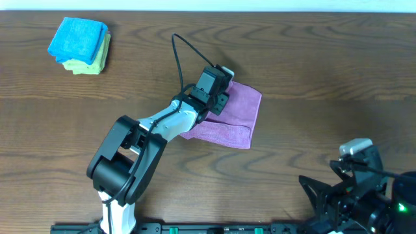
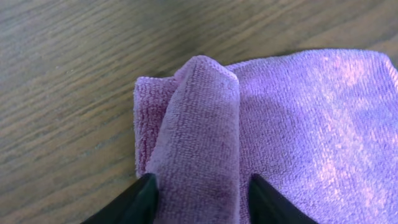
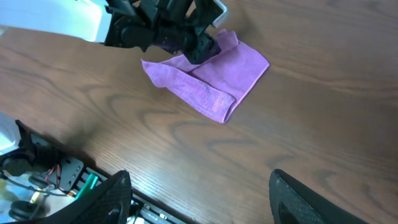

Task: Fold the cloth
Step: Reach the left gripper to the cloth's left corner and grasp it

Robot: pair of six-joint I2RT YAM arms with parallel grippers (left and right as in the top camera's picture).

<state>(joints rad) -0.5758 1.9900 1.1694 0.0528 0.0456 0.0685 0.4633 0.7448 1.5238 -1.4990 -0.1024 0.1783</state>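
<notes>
DESK: Where is the cloth (image 1: 237, 114) in this one?

PHOTOGRAPHER: On the dark wooden table (image 1: 325, 58), a little right of centre, with the left arm stretched out over its left side. It does not lie as a single sheet. The right wrist view shows a doubled band along one long edge, so I judge there is one fold in it already.

DESK: And the left gripper (image 2: 202, 186)?

PHOTOGRAPHER: Down at the cloth's edge. Its own camera shows a ridge of fabric standing up between the two black fingertips (image 2: 146, 193), which are still closing in on either flank of it. That is not yet a pinch on the cloth. By my reading it is being taken at the edge because that is the part to be carried across for the next fold. The rest of the cloth spreads flat to the right of the ridge.

DESK: The right gripper (image 3: 200, 180)?

PHOTOGRAPHER: At the near right of the table, well apart from the cloth, jaws wide with nothing between them. It seems to stand clear so the left arm has room.

DESK: Anything else in shot?

PHOTOGRAPHER: A folded blue cloth (image 1: 78, 36) sits on a yellow-green cloth (image 1: 91, 64) in the far left corner, well apart from the work.

DESK: Any risk?

PHOTOGRAPHER: The ridge looks thick. If only the top layer is caught, lifting could pull the existing fold open
</notes>
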